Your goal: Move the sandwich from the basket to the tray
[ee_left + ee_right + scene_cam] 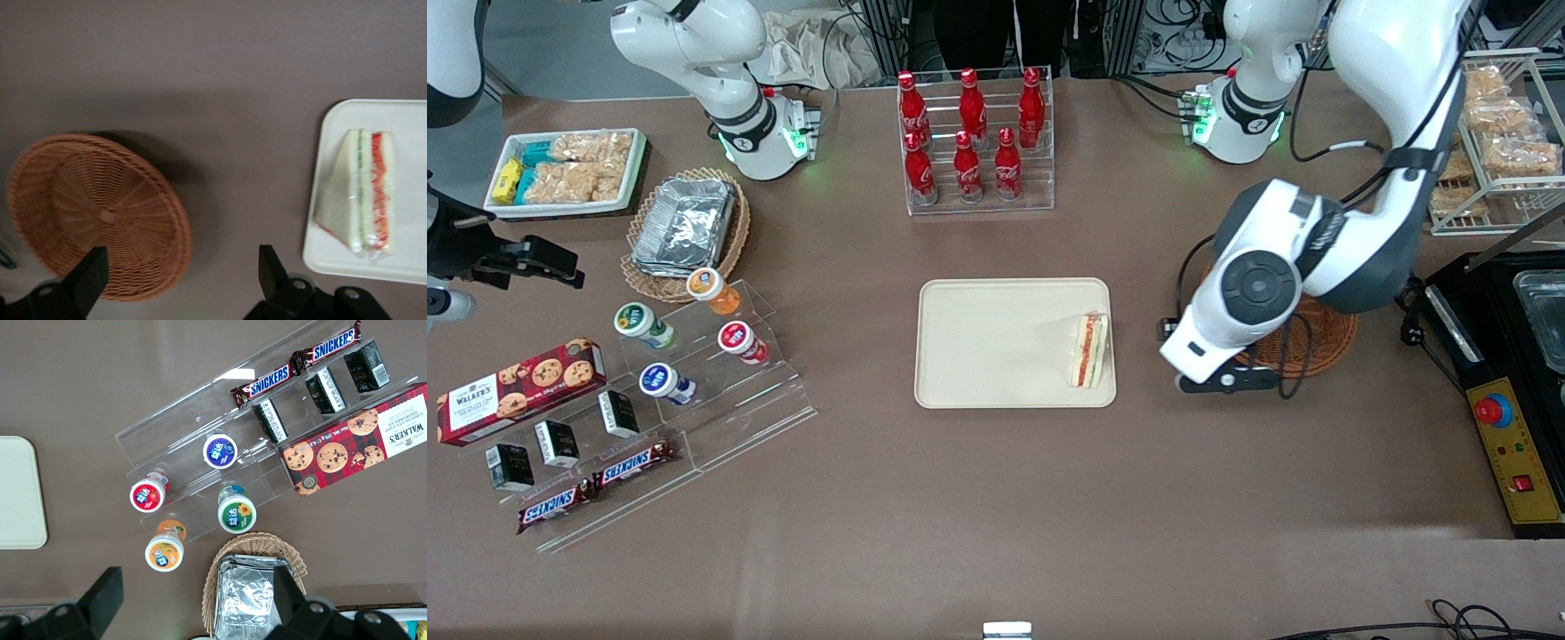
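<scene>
One sandwich (1089, 350): triangular wedge of pale white bread, wrapped in clear film, its cut edge showing a green layer and an orange-red layer side by side. It lies flat on the tray (996, 342), close against the rim at the tray's end nearest the working arm, just right of the frame's centre in the front view. Tray: cream-beige, rectangular, rounded corners, low rim, resting on the brown counter (996, 516). Basket (1325, 342): round, reddish-brown wicker, holding nothing in the wrist view, standing on the counter at centre right of the front view, largely covered there by the arm. Gripper (180, 277): black fingers (270, 270) spread wide apart, holding nothing, hovering over bare counter between basket and tray, with one finger over the basket's rim. The sandwich sits well apart from both fingers, off to the tray side, untouched.
</scene>
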You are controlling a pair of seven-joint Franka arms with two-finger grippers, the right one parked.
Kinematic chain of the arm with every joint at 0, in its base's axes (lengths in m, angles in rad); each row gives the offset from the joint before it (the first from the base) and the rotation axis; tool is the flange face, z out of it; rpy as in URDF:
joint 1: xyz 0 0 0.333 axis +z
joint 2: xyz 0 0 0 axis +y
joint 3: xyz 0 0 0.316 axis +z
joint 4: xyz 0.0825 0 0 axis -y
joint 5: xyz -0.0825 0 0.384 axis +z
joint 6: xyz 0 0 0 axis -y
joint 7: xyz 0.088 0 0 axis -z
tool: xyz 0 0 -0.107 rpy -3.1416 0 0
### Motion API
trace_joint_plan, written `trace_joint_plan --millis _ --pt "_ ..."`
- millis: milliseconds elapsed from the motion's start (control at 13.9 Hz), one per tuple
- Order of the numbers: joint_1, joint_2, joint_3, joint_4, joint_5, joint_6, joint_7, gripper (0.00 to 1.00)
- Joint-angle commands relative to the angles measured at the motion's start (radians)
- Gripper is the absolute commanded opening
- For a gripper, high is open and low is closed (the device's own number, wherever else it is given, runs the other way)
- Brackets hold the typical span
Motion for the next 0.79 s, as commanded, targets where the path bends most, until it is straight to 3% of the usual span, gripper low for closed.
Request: trace_joint_plan --millis 0,287,503,718 --pt "-0.001 -0.135 0.096 -0.05 -0.018 -0.03 0.151 1.0" --pt "-0.079 -0.239 0.313 -0.046 -0.142 -0.049 0.364 1.0" --pt "-0.07 -0.299 0.394 -0.032 -0.224 -0.056 0.478 1.0" --pt "-0.069 -0.336 0.436 -0.003 -0.229 -0.078 0.531 1.0"
